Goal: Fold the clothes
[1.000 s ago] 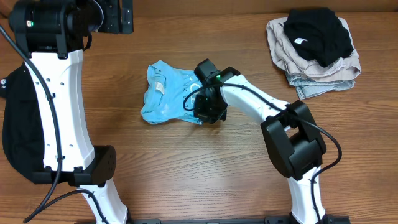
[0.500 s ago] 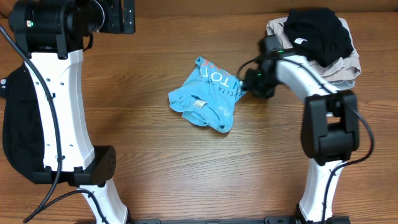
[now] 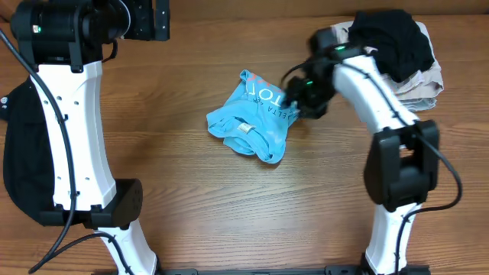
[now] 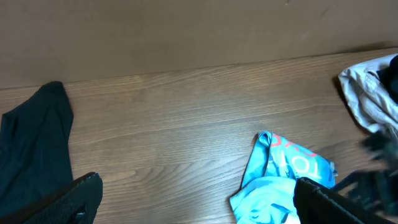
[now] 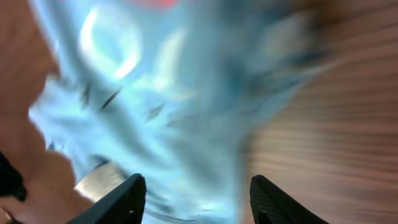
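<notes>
A: Left pincer (image 4: 196,190) on my screen: jaws spread wide, holding nothing, hanging above the worktop (image 3: 199,214). Do you see the dark cloth (image 4: 31,149)?
B: Yes, I have it at the worktop's left edge, beside the left arm. Where's the T-shirt?
A: The light blue T-shirt (image 3: 256,118) lies crumpled about mid-worktop, lettering showing on its upper right part.
B: And the right pincer (image 3: 296,99)?
A: At the shirt's right edge. My wrist view is blurred, but its 2 fingers (image 5: 127,199) stand apart with blue fabric beyond them, and I see nothing pinched.
B: Far right?
A: The black shirt (image 3: 390,34) sits bunched on a pile of beige clothes (image 3: 416,88) at the back right.
</notes>
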Action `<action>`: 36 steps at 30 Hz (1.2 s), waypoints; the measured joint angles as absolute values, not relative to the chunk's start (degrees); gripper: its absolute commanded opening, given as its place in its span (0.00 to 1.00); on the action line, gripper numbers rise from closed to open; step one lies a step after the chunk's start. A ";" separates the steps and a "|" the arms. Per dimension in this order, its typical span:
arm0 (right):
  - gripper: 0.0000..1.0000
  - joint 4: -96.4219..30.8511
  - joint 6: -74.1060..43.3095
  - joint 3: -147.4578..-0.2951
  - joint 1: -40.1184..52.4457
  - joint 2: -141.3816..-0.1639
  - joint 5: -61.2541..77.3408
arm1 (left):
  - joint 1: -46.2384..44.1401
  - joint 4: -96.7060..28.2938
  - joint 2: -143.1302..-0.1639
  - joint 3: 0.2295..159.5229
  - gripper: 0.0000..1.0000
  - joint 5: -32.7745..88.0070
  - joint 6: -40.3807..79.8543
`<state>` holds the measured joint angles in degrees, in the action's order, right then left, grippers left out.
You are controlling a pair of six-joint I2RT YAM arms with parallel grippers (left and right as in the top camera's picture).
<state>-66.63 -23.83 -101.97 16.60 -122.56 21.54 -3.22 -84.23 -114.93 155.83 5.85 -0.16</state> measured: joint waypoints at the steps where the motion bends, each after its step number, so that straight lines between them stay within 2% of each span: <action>1: 0.55 -65.41 -24.77 -100.99 18.83 -122.56 21.71 | -3.22 -84.23 -114.93 155.83 1.00 5.91 -0.16; 5: 0.56 -61.19 -29.04 -97.56 26.24 -122.56 21.10 | -3.22 -84.23 -114.93 155.83 1.00 6.07 -0.16; 9: 0.59 -58.06 -32.49 -95.29 29.71 -122.56 19.27 | -3.22 -84.27 -114.93 155.83 1.00 6.09 -0.16; 20: 0.60 -54.43 -37.12 -89.84 28.88 -122.56 18.09 | -3.22 -84.23 -114.93 155.83 1.00 8.01 -0.19; 27: 0.60 -57.19 -33.17 -89.80 19.75 -122.56 17.23 | -3.22 -84.25 -114.93 155.83 1.00 8.40 -0.16; 36: 0.64 -61.10 -21.19 -93.32 3.60 -122.63 13.10 | -3.22 -84.01 -114.93 155.83 1.00 8.40 -0.16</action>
<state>-61.10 -21.19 -93.32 3.60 -122.63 13.10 -3.22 -84.01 -114.93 155.83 8.40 -0.16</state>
